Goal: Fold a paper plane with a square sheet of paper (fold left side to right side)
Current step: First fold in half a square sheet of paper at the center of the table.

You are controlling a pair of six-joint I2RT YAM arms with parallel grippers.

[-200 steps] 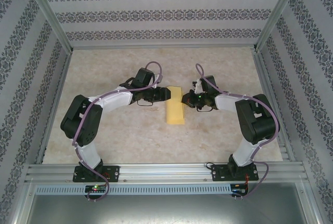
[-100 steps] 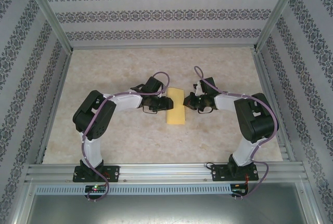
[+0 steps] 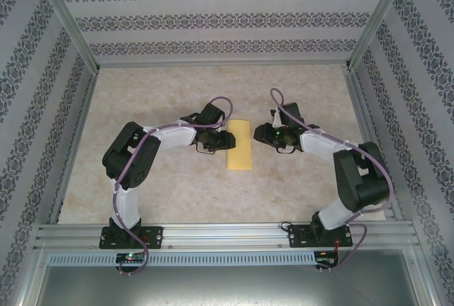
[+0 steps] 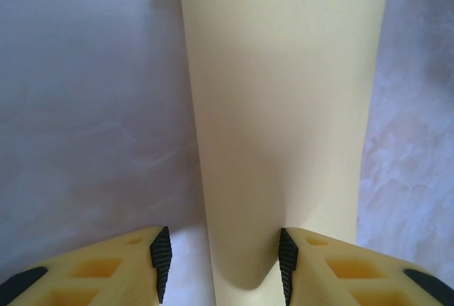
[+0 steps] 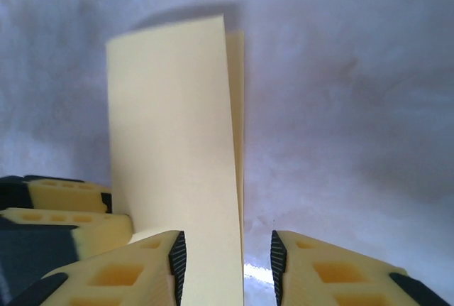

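— Item one, the sheet of paper [image 3: 240, 145]?
— Yellow, lying flat mid-table [image 3: 177, 185] as a narrow upright strip, two layers. The right wrist view has the top layer [image 5: 174, 143] slightly lifted, and a sliver of the lower layer peeks out along one long side.

— Item two, the left claw [image 3: 225, 140]?
— Released. It is low at the strip's left edge, with its jaws [image 4: 223, 256] apart and paper running beneath them, nothing pinched.

— Item three, the right claw [image 3: 259, 135]?
— Also released. It is just beside the strip's right edge, jaws [image 5: 227, 260] apart and holding nothing.

— Step in hand?
— By my reckoning the left-to-right fold is laid over but not pressed.

— Next move calls for?
— Probably a flat press along the crease, one claw pinning the strip so that the layers don't slide.
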